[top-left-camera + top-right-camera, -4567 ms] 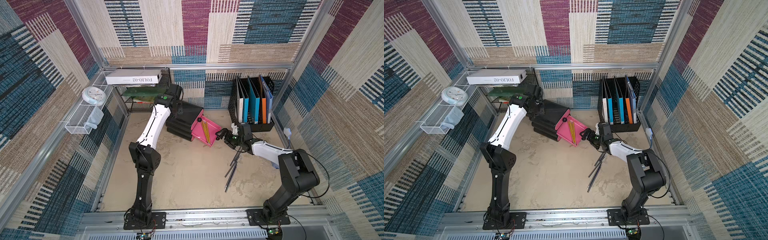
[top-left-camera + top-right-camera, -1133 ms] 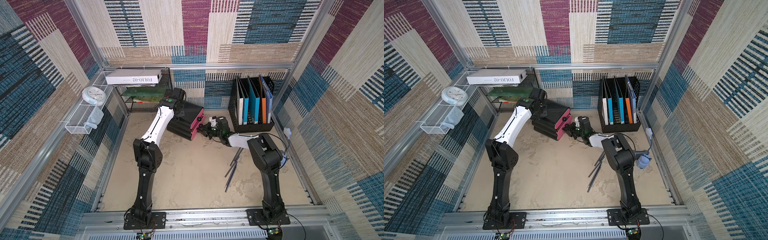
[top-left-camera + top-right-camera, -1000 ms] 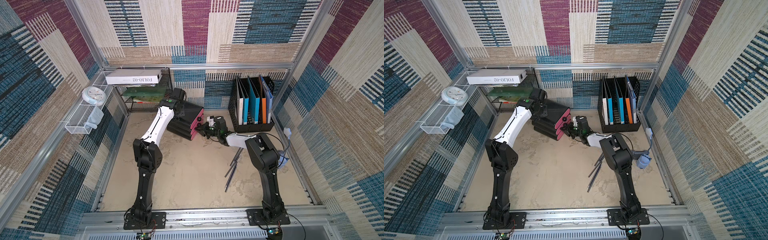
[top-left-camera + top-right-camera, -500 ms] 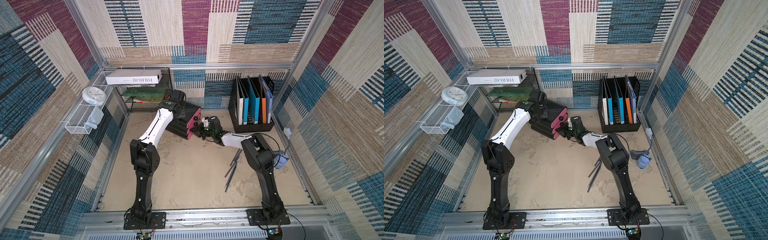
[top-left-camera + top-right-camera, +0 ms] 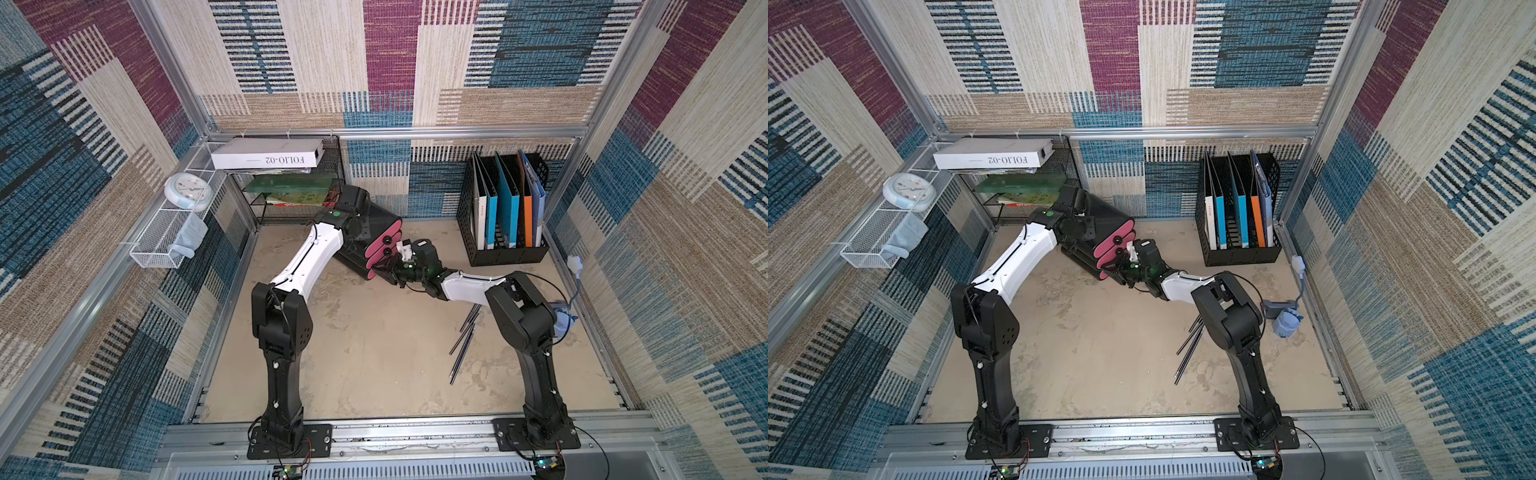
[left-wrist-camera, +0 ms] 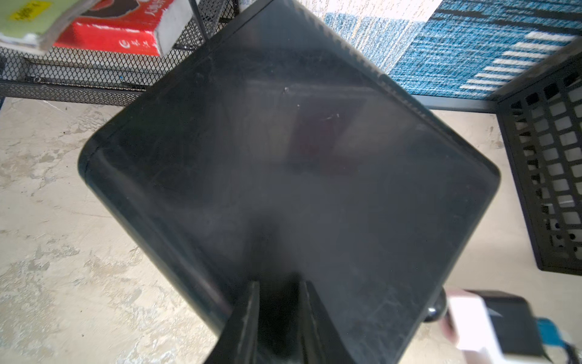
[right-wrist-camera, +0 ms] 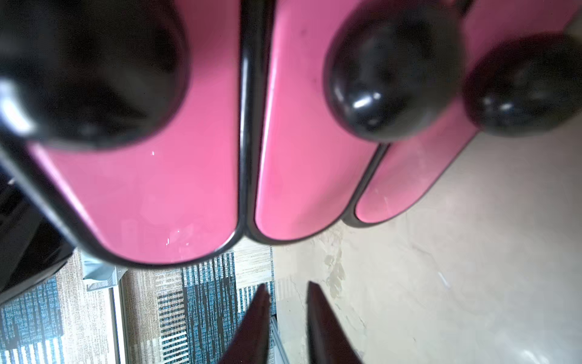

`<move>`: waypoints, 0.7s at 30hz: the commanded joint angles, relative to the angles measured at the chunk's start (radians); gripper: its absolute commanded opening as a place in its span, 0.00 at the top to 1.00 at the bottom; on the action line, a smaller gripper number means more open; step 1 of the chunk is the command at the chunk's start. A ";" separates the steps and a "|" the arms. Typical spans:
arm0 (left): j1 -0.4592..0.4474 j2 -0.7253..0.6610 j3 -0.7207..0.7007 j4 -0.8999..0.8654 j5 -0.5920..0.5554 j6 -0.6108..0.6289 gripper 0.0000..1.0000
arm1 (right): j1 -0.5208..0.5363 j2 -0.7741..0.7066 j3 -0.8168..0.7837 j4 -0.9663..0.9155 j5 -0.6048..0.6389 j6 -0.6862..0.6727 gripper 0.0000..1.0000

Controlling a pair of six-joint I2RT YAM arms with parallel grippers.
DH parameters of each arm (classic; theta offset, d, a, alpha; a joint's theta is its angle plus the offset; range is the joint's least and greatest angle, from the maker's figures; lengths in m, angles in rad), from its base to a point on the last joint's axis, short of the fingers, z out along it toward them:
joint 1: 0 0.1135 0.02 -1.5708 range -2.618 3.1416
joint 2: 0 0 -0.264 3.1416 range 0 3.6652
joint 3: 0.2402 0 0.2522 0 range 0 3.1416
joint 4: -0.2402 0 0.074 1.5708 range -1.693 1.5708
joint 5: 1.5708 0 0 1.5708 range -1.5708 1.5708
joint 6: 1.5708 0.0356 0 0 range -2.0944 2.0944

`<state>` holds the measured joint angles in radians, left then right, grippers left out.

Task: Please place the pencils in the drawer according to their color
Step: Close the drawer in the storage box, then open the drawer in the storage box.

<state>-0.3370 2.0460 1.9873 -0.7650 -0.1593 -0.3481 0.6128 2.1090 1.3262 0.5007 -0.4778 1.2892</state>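
The right gripper [image 7: 287, 288] has its two dark, tapered fingers slightly parted, with nothing between them. Its tips sit just short of three glossy pink drawer fronts [image 7: 157, 189], each rounded at the end and fitted with a shiny black ball knob [image 7: 390, 82]. All three fronts look pushed in.

The left gripper [image 6: 279, 283] shows a narrow gap between its fingers and rests over the smooth, scuffed black top of the drawer unit [image 6: 283, 157]. Nothing is visibly pinched.

In both top views the drawer unit [image 5: 382, 216] stands at the back of the counter [image 5: 374, 353], beside a black mesh shelf [image 5: 291, 195] of books. A black slotted file rack [image 5: 507, 216] fills the back right corner.

A few thin dark pencils [image 5: 463, 345] [image 5: 1190, 347] lie loosely fanned on the counter near the right arm's base, well apart from the drawers. The mottled beige counter is broad and bare between the arms, hemmed in by woven patchwork walls [image 5: 685, 249].
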 commanded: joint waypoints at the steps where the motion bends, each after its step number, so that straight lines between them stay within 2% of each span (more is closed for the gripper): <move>1: -0.005 0.013 -0.040 -0.226 0.127 -0.001 0.75 | -0.013 -0.038 -0.069 0.039 0.049 -0.001 0.35; 3: -0.006 0.007 -0.052 -0.222 0.134 0.003 0.76 | -0.025 -0.051 -0.108 0.039 0.066 -0.001 0.26; 5: -0.008 0.000 -0.062 -0.220 0.143 0.007 0.76 | -0.038 -0.046 -0.131 0.049 0.068 0.003 0.24; 9: -0.018 -0.006 -0.077 -0.220 0.155 0.019 0.77 | -0.058 -0.027 -0.162 0.095 0.073 0.022 0.23; 21: -0.027 -0.023 -0.131 -0.200 0.164 0.029 0.79 | -0.077 0.076 -0.110 0.193 0.094 0.098 0.27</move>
<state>-0.3618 1.9953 1.8835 -0.6853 -0.0708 -0.3222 0.5362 2.1704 1.2034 0.6254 -0.4007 1.3521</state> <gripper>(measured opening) 0.212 0.727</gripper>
